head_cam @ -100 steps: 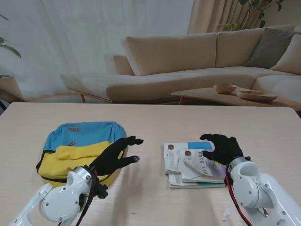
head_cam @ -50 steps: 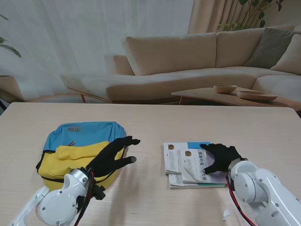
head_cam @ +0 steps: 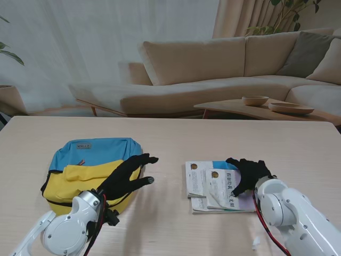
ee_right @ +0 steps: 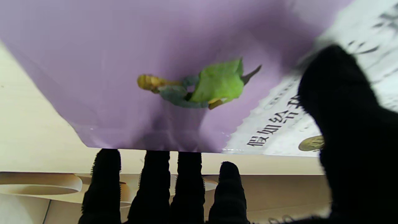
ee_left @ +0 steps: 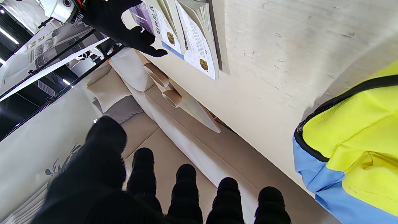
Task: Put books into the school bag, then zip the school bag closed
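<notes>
The main risk is with the top book [head_cam: 219, 188]. The right robot hand [head_cam: 246, 175] has its thumb on the cover and the other fingers [ee_right: 161, 186] past the far edge, so I judge it may grip only the cover or a few pages. If it lifts so, the book can fall open, slip out, or drag the books [head_cam: 200, 181] under it across the table [head_cam: 213, 133]. A second risk is that the school bag [head_cam: 88, 170] looks zipped shut, so nothing can go in yet.

The right robot hand lies low over the stack, closing on the top book. The left robot hand [head_cam: 128, 177] hovers beside the bag's right edge, fingers spread, holding nothing. The bag lies flat at left, well apart from the books.
</notes>
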You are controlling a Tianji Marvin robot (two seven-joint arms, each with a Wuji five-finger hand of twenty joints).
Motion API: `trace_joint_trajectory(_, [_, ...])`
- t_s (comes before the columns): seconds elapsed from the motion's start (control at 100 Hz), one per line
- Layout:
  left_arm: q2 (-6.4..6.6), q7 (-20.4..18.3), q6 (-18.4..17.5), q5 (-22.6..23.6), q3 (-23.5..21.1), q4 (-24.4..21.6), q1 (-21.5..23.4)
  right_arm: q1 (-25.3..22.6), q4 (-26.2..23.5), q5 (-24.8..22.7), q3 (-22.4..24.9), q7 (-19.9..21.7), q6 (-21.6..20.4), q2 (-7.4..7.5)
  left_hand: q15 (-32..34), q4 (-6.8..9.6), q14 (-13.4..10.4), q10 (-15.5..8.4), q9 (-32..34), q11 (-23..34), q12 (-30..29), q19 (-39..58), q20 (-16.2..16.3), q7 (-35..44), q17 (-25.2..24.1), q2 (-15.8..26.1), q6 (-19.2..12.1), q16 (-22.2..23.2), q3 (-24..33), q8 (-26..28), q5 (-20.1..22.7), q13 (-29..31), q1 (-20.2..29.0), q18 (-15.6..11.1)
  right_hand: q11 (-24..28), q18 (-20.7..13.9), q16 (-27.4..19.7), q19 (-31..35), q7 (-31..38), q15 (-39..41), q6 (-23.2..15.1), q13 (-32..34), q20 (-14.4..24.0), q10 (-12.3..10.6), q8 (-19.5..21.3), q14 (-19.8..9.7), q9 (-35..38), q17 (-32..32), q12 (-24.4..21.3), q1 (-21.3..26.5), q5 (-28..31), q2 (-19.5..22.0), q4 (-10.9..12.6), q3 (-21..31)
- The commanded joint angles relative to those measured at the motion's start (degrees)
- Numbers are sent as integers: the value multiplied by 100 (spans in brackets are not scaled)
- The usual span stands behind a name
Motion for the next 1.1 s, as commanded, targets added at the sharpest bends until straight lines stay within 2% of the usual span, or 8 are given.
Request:
trace_joint_trajectory(0.0, [-38,-58,-30,15,-7,-33,39,-94,217,-99,-99,50,-34,-66,-46,148,-97,-90,-93,44,22,-172,-62,-55,-34,-27,-53,73,-1,-115,-73,-177,-33,-73,1602,233,469,271,260,907,-73,337,199,-787,29,-164,1059,101,1106,1378,135,-95,523,1739])
trace_joint_trajectory(0.11, [-40,-30,-54,67,-20,-30,49,-69,344,-187,-191,-392,-21,-102,-53,148,-113,-93,-101,47,27,-175,-63,-54,-35,-34,-64,64,-3,-114,-86,-175,-34,-78,2048,417,952,660,1153,2177,-118,1124,485,-1030,-533,-267,2070,452,2091,2244,471,-436,-270,2122])
trace_joint_trajectory(0.32, [-41,-3,-71,117,-29,-26,59,-126,461,-102,-197,-1343,-113,-209,-64,148,-122,-103,-115,55,38,-182,-70,-56,-32,-33,-65,44,-3,-115,-107,-175,-39,-84,2675,740,388,1294,3386,3549,-48,2329,888,-1021,-1792,113,3492,1139,2397,2823,1256,-377,-243,2357])
trace_joint_trajectory(0.47, [-39,-14,-57,131,-31,-27,62,-336,232,11,-15,-1709,-146,-282,-71,148,-121,-96,-123,59,44,-189,-78,-54,-32,-38,-64,25,-4,-114,-111,-173,-37,-82,2684,861,349,1378,3877,3646,-189,2495,932,-1015,-1740,234,3454,1232,2463,2624,2103,-77,-234,2232])
trace_joint_trajectory(0.6, [-42,0,-52,133,-24,-19,55,-504,12,72,156,-2013,-212,-339,-74,149,-126,-105,-134,59,46,-192,-84,-51,-30,-38,-65,11,-3,-113,-117,-170,-34,-85,2603,945,295,1392,4447,3642,-760,2559,947,-1067,-1519,334,3353,1246,2463,2363,3985,96,-230,2108])
trace_joint_trajectory(0.73, [-42,4,-61,142,-32,-10,52,-660,-221,186,329,-2202,-287,-389,-75,149,-120,-98,-136,60,47,-193,-87,-48,-29,-37,-62,1,-5,-112,-114,-171,-35,-85,2688,989,403,1414,5513,3570,-1394,2638,970,-1053,-1416,273,3418,1211,2594,1902,5008,597,-175,1971])
trace_joint_trajectory(0.98, [-44,-22,-22,65,-43,6,43,-1014,-898,618,738,-2195,-468,-469,-60,151,-119,-78,-112,77,57,-181,-78,-25,-24,-43,-32,6,15,-101,-67,-169,-14,-86,2695,991,488,1487,5352,3634,-1285,2502,1032,-994,-145,358,3364,1105,2969,1844,5267,628,40,2180])
trace_joint_trajectory(1.09, [-42,-57,-4,-16,-45,2,42,-1190,-1268,839,959,-2060,-617,-488,-25,151,-106,-40,-53,113,80,-133,-29,12,-23,-76,36,51,48,-77,-19,-171,10,-78,2721,966,494,1472,5341,3605,-1210,2405,1031,-966,52,417,3301,1031,3070,1904,5249,612,93,2208])
